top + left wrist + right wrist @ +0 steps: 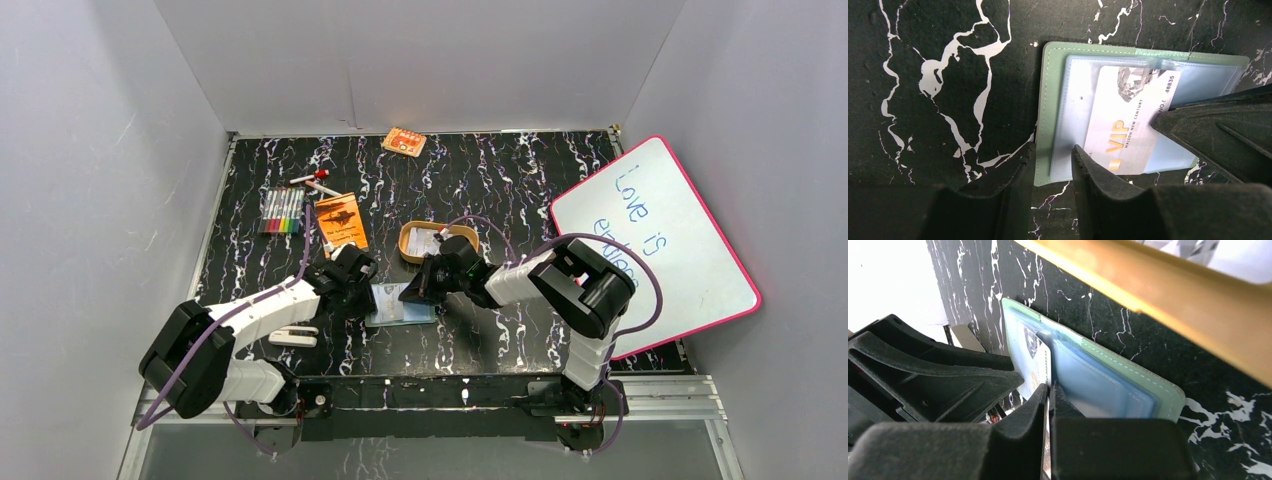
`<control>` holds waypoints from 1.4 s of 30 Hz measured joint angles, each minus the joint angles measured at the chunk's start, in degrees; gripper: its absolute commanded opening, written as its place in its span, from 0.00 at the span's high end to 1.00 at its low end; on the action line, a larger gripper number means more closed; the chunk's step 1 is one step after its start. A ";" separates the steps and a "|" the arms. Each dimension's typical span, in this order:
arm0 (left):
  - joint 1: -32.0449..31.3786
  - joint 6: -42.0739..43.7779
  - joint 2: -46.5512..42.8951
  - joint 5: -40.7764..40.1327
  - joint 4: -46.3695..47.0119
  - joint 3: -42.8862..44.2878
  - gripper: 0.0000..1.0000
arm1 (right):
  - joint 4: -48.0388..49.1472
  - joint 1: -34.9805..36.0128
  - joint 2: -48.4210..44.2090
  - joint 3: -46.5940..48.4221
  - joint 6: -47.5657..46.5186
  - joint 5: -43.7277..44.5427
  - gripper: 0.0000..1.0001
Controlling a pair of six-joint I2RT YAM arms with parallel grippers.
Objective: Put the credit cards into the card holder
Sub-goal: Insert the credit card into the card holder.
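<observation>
Top view: the holder [400, 303] lies open on the table [520, 180], between the left gripper [360, 284] and the right gripper [420, 290], just before a tray [404, 243]. A whiteboard [660, 240] reads "Love is".

Left wrist: only here is the card [1128, 125] legible: "VIP", "MAISON NEW CENTURY", "88835". It lies on the sage-green holder's pale blue sleeves. The left jaws stand apart, astride the holder's edge.

Right wrist: the print is unreadable, but the right jaws pinch the card's edge.
</observation>
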 measured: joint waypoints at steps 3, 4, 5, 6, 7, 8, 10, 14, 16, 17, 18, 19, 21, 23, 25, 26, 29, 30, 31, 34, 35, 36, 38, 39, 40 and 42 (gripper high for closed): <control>0.00 -0.13 -0.02 0.13 0.00 -0.04 0.68 | -0.26 0.15 0.02 0.13 -0.28 -0.20 0.72; 0.00 -0.15 -0.04 0.15 0.00 -0.04 0.67 | -0.44 0.24 0.02 0.13 -0.37 -0.33 0.69; 0.00 -0.20 -0.07 0.17 0.02 -0.07 0.67 | -0.50 0.39 0.00 0.20 -0.52 -0.44 0.67; 0.00 -0.22 -0.11 0.20 0.07 -0.09 0.67 | -0.76 0.52 -0.09 0.44 -0.72 -0.48 0.65; 0.00 -0.26 -0.13 0.20 0.11 -0.11 0.67 | -0.96 0.57 -0.13 0.66 -0.96 -0.55 0.64; 0.00 -0.35 -0.15 0.24 0.20 -0.15 0.67 | -1.36 0.63 -0.20 0.94 -1.20 -0.57 0.63; 0.00 -0.59 -0.26 0.28 0.35 -0.31 0.67 | -2.27 0.74 -0.22 1.51 -1.51 -0.68 0.62; 0.00 -1.11 -0.90 0.98 1.11 -0.98 0.67 | -3.67 1.09 -0.22 2.38 -2.12 -0.68 0.62; 0.00 -1.46 -1.16 1.55 1.60 -1.38 0.67 | -4.15 1.36 -0.22 2.69 -2.40 -0.70 0.62; 0.00 -1.66 -1.33 1.73 1.92 -1.60 0.67 | -4.35 1.53 -0.22 2.86 -2.56 -0.70 0.62; 0.02 -1.77 -1.55 1.90 2.19 -1.84 0.67 | -4.61 1.70 -0.22 3.06 -2.67 -0.70 0.62; 0.00 -1.97 -1.79 2.21 2.36 -2.03 0.67 | -4.83 1.90 -0.20 3.26 -2.73 -0.72 0.62; 0.00 -2.16 -1.95 2.60 2.62 -2.27 0.67 | -5.35 2.21 -0.15 3.56 -2.86 -0.74 0.62; 0.02 -2.34 -2.21 2.84 2.93 -2.56 0.67 | -5.77 2.45 0.02 4.00 -2.91 -0.72 0.62; 0.00 -2.38 -2.36 3.08 3.08 -2.73 0.67 | -6.16 2.60 0.28 4.50 -3.06 -0.74 0.62; 0.02 -2.40 -2.43 3.19 3.19 -2.82 0.67 | -6.45 2.67 0.50 4.87 -3.13 -0.81 0.62; 0.02 -2.43 -2.58 3.28 3.21 -2.91 0.67 | -6.73 2.82 1.20 5.86 -3.21 -1.46 0.62; 0.02 -2.45 -2.62 3.32 3.21 -2.93 0.67 | -6.75 2.93 1.51 6.21 -3.39 -1.66 0.62; 0.02 -2.43 -2.64 3.32 3.15 -2.95 0.67 | -6.73 2.95 1.77 6.49 -3.52 -1.86 0.61; 0.02 -2.43 -2.95 3.30 3.02 -3.13 0.67 | -6.73 2.95 2.23 7.13 -4.07 -2.40 0.61; 0.02 -2.43 -3.10 3.30 3.02 -3.26 0.67 | -6.71 2.97 2.29 7.19 -4.15 -2.47 0.60; 0.02 -2.43 -3.28 3.30 2.97 -3.34 0.67 | -6.64 2.99 2.36 7.19 -4.17 -2.54 0.59; 0.02 -2.40 -3.45 3.28 2.80 -3.41 0.67 | -6.60 3.06 2.36 7.19 -4.20 -2.67 0.56; 0.02 -2.40 -3.52 3.26 2.67 -3.41 0.67 | -6.54 3.15 2.36 7.19 -4.26 -2.62 0.53; 0.02 -2.40 -3.61 3.21 2.56 -3.41 0.66 | -6.64 3.21 2.25 7.19 -4.28 -2.49 0.51; 0.02 -2.38 -3.85 2.97 2.45 -3.41 0.66 | -7.56 3.45 1.40 7.23 -4.72 -1.70 0.46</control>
